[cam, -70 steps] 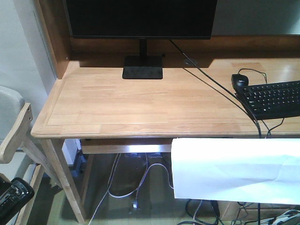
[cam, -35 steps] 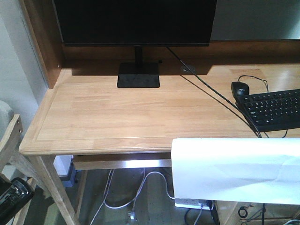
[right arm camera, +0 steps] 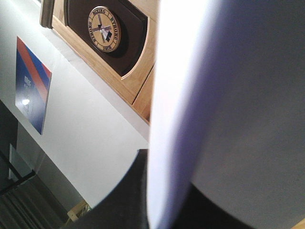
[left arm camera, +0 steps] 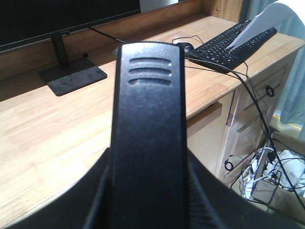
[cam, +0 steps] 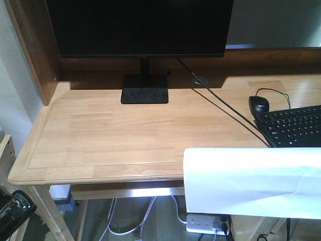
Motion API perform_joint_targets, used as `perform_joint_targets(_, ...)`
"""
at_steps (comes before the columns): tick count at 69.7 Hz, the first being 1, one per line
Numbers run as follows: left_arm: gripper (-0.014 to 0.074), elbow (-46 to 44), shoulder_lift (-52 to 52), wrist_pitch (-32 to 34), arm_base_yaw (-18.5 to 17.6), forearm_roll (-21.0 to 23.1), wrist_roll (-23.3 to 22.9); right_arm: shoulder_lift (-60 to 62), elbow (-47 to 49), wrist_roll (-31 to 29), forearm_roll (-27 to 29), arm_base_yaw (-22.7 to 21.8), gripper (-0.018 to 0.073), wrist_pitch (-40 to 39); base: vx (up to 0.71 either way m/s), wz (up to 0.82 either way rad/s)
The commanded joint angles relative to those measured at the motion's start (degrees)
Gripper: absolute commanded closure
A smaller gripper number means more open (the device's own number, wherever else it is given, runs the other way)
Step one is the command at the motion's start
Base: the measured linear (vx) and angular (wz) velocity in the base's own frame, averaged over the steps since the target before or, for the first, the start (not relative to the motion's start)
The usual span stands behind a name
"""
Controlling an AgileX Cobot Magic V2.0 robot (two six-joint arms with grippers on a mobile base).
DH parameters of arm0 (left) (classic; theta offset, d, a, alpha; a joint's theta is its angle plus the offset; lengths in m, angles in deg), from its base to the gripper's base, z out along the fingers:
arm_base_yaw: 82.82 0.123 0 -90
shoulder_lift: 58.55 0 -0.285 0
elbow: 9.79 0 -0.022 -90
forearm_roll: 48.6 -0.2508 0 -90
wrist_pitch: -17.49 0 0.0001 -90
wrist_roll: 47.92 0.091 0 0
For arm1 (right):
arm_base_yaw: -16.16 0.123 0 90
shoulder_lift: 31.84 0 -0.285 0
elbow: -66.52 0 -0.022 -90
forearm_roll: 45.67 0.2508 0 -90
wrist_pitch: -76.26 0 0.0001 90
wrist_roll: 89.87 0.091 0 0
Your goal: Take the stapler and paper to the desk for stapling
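The tabletop (cam: 100,135) has a rounded front edge with a shallow groove just inside it, and a raised wooden panel closes off its left rear corner. Open wood spreads across the left and middle, from the front edge back to the foot of the monitor (cam: 140,25). The right part is taken up by the keyboard (cam: 293,125) and the mouse (cam: 259,104) just behind it. A dark cable (cam: 225,100) crosses diagonally from the back towards the keyboard.

The paper (cam: 251,181) is off the wood, held in the air in front of the right end of the front edge. It is plain white, faintly creased, with its top bent over. The right end effector (right arm camera: 162,205) is closed on it, dark fingers against the sheet.

The left end effector (left arm camera: 143,205) sits low, near the front left corner, and is clamped around the stapler (left arm camera: 145,119). The stapler is black with three moulded ridges near its tip and points out over the wood.
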Motion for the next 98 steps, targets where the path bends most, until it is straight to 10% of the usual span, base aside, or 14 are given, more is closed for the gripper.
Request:
perform_joint_targets(1, 0.0603, -1.6, 0.5, 6.2, -0.3, 1.4, -0.1, -0.7, 1.7, -0.1, 0.8, 0.2, 0.0564, -2.4, 0.1, -0.01)
perform_joint_targets(98, 0.0603, -1.6, 0.5, 6.2, -0.3, 1.4, -0.1, -0.7, 1.7, -0.1, 0.8, 0.2, 0.0564, -2.6, 0.04, 0.0)
